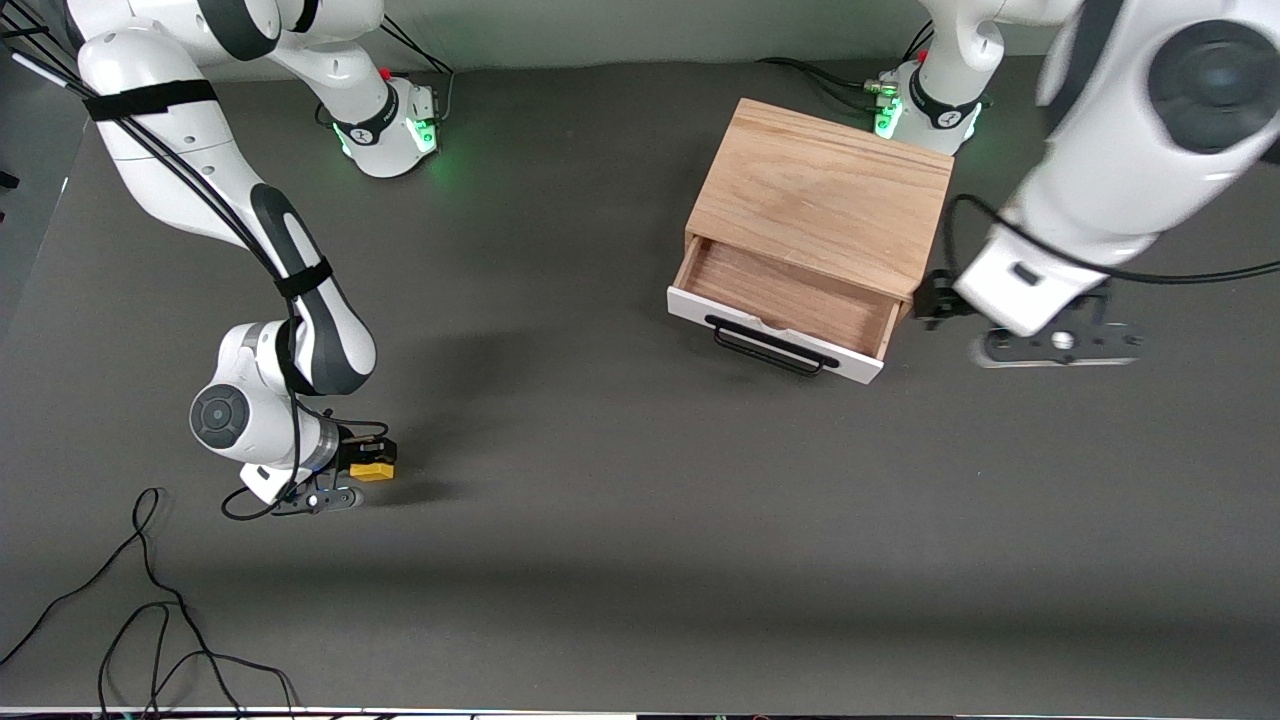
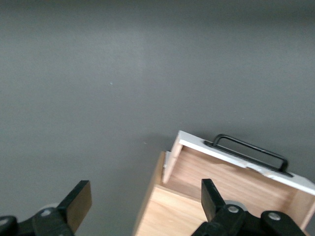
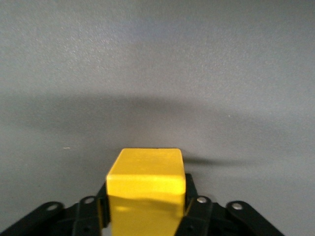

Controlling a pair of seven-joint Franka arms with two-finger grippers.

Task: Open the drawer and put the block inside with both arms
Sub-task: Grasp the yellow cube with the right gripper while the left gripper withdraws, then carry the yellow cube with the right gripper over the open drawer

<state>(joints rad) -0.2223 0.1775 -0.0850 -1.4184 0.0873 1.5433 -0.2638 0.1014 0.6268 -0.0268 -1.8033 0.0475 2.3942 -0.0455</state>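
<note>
A light wooden box (image 1: 825, 190) with a smooth, grained top is seen on the flat dark grey table (image 1: 620, 560). It is used here as the landmark. The drawer (image 1: 785, 315) is pulled out of the box toward the front camera. Its front is a flat white board, its handle (image 1: 772, 346) is a thin black wire bar, and its inside is bare light wood. The part of the drawer still under the box top is hidden.

The block (image 1: 373, 469), a small smooth yellow cube, is found well apart from the box, toward the right arm's end of the table and nearer to the front camera. It is between the closing black fingers (image 3: 196, 209) of the right gripper (image 1: 365, 462), low at the table. The bottom of the block is cut off in the right wrist view.

The left gripper (image 1: 1055, 345) is held beside the box, at the left arm's end. It looks blurry in the front view. In the left wrist view its two fingers (image 2: 212, 196) are spread wide with nothing between them, above the box corner. Thin black cables (image 1: 150, 620) are seen lying at the table edge nearest the front camera.
</note>
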